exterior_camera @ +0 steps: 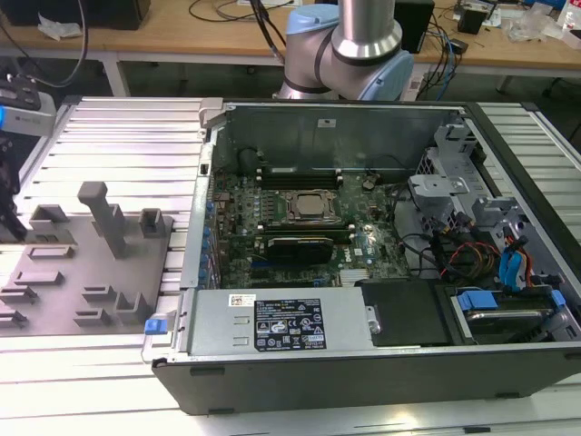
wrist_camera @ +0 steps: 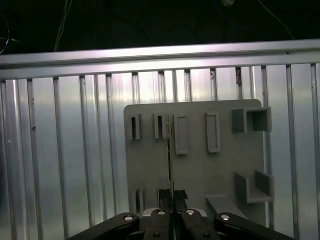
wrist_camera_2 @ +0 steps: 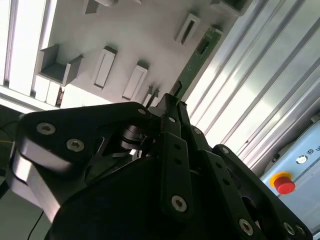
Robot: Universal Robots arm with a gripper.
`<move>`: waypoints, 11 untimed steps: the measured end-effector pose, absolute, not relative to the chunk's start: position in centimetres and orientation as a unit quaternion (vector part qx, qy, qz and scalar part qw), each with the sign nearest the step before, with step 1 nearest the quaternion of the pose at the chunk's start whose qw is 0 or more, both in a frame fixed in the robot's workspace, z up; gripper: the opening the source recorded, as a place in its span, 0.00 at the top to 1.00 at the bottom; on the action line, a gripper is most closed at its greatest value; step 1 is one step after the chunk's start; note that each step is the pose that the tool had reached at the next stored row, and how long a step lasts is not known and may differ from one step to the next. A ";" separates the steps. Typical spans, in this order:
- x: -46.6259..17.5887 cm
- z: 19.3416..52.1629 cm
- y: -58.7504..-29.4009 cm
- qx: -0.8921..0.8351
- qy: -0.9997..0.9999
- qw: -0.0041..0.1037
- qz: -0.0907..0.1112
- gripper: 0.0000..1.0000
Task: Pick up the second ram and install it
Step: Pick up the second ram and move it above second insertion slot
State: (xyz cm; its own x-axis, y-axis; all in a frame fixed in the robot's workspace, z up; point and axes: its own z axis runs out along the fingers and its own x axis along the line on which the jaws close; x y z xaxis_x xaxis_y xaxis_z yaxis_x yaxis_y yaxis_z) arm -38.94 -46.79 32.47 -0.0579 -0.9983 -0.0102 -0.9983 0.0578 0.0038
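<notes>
Second wrist view: the gripper [wrist_camera_2: 171,98] is clamped narrowly on one end of the second ram [wrist_camera_2: 197,60]. The stick juts out past the fingertips, held above the grey slotted tray [wrist_camera_2: 140,30]. It is a long, thin green board with a dark chip on its face.

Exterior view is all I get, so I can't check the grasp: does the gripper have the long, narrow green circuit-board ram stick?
Observer: Yes. In the second wrist view the black gripper is closed on one end of the narrow green ram stick.
Operator: What is it over?
Observer: In the first wrist view the stick, seen edge-on, points at the grey slotted fixture plate, lined up between two of its pockets. I cannot tell whether its far end touches the plate.
</notes>
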 end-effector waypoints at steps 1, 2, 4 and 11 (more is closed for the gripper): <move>-38.9 32.6 -46.8 -0.686 0.727 0.002 0.005 0.87; -38.9 32.7 -46.8 -0.686 0.727 0.002 0.005 0.87; -38.9 33.2 -46.7 -0.686 0.727 0.002 0.005 0.87; -38.9 34.4 -46.6 -0.686 0.727 0.002 0.005 0.87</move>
